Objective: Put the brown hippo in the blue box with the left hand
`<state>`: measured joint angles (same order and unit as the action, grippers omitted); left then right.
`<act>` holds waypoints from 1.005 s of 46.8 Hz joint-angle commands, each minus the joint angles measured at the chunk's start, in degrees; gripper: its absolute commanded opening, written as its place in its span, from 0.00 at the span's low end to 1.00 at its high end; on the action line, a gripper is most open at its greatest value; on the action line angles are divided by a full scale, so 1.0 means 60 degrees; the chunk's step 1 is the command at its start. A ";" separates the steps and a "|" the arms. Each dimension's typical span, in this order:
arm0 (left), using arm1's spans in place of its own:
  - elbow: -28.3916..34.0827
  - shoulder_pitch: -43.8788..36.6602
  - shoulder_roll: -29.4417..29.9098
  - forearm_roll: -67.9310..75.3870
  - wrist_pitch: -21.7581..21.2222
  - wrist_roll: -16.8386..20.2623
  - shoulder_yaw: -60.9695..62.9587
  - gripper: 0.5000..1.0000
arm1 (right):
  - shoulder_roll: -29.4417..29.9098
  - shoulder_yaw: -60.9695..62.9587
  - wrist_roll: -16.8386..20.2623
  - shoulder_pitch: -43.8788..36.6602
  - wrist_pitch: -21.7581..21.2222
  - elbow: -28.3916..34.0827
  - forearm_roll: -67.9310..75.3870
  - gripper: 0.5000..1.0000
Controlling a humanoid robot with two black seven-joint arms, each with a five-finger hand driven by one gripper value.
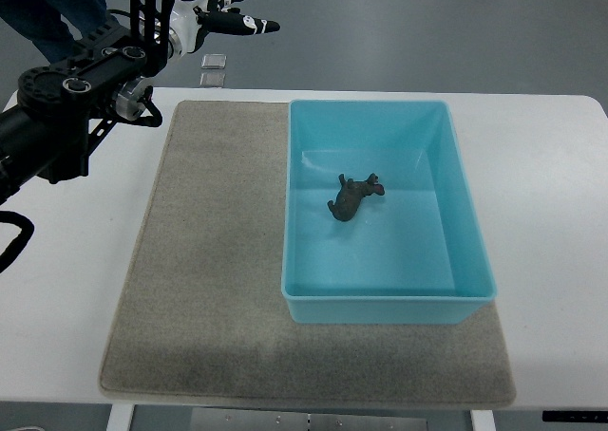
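Fingers [249, 23]: white with black tips, stretched out and relaxed, holding nothing.
Left hand [220, 11]: sat at the upper left of the frame, beyond the table's far edge, well apart from the box.
Arm [71, 103]: black, entered from the left edge over the table corner.
Hippo [354, 196]: lay inside the box, near its middle, apparently on its side.
Box [465, 213]: blue, stood on the mat's right half.
Mat [214, 260]: grey, covered part of the white table [551, 213].
Person: dark trouser legs [52, 9] in the top left corner.
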<state>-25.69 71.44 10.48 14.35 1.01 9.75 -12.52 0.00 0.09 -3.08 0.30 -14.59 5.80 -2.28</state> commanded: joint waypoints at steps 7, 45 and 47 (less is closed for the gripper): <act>0.0781 -0.0144 -0.0384 -0.1569 -0.0037 0.0001 -0.0550 0.99 | 0.0000 0.0000 0.0000 -0.0006 0.0000 0.0000 0.0000 0.87; 0.1498 -0.0833 -0.0707 -0.7181 0.1983 0.0426 -0.0975 0.99 | 0.0000 0.0000 0.0000 0.0008 0.0000 0.0000 0.0000 0.87; 0.1689 -0.0906 -0.0707 -0.7210 0.2276 0.0455 -0.1107 0.99 | 0.0000 0.0000 0.0000 0.0008 0.0000 0.0000 0.0000 0.87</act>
<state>-17.21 66.53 6.23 -28.44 11.89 12.09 -18.03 0.00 0.09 -3.08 0.33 -14.59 5.80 -2.28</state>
